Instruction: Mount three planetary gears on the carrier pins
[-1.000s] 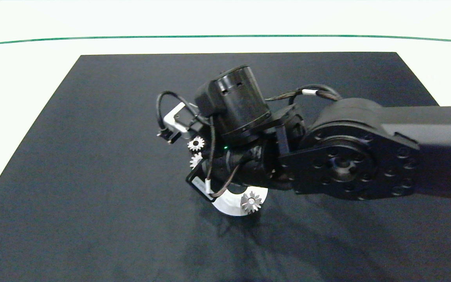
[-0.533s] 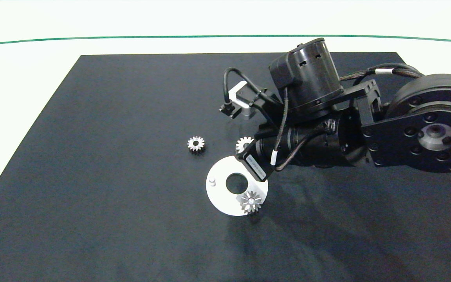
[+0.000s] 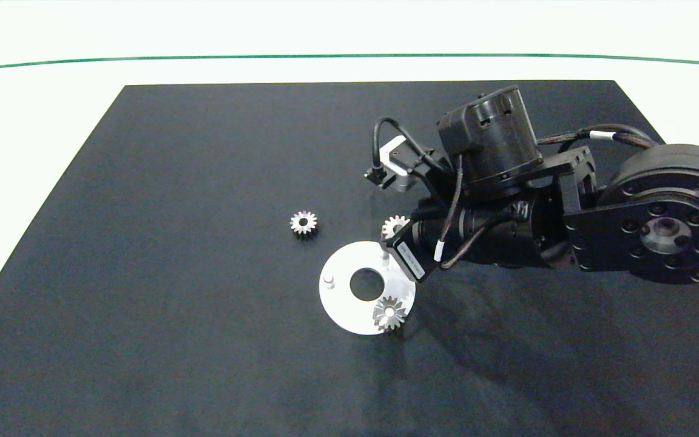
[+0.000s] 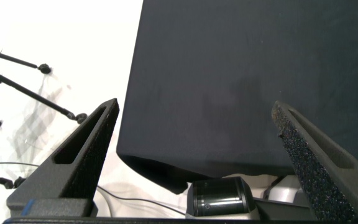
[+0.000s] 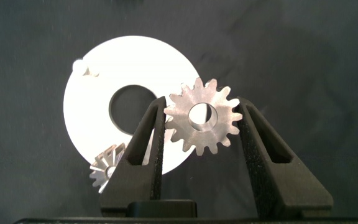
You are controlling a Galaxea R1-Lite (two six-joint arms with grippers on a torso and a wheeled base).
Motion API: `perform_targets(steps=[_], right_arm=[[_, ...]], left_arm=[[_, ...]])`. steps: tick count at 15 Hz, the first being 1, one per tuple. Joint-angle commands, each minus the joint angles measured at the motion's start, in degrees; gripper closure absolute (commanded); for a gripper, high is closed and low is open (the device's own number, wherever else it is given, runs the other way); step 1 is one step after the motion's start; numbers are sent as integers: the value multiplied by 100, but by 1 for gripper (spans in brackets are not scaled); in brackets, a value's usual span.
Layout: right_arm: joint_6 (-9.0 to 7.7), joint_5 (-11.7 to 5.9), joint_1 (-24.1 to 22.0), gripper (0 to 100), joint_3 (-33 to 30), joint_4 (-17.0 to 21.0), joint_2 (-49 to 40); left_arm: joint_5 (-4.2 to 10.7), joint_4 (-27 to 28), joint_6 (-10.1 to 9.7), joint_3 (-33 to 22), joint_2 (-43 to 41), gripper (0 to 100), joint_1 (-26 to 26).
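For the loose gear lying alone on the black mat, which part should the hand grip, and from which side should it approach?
Grip the loose gear across its toothed rim, coming straight down from above. It lies flat with its bore facing up and open mat all around, so two fingers can probably close on opposite teeth.

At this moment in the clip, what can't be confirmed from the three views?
- Right pincer fingers: hidden in the head view by its own wrist; only the wrist view shows them shut on a gear.
- Pin under the mounted gear: covered by that gear.
- Third pin in the right wrist view: the held gear and fingers may be covering it.
- Left pincer: absent from the head view, so its place over the mat is unclear.
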Motion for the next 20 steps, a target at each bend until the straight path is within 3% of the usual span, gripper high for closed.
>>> perform_targets(steps=[1,2,5,20], right_arm=[[74,-11,-3,84,12,-27,122],[153,-20,6,84,-5,-89,166],[162,-29,-3,84,-5,-326,307],[180,-29,-109,84,30,-326,474]], left_arm=[[3,34,8,1,-10,0,2],[3,34,8,1,-10,0,2],[3,34,8,10,-19,0,2],[3,34,8,53,-37,0,11]])
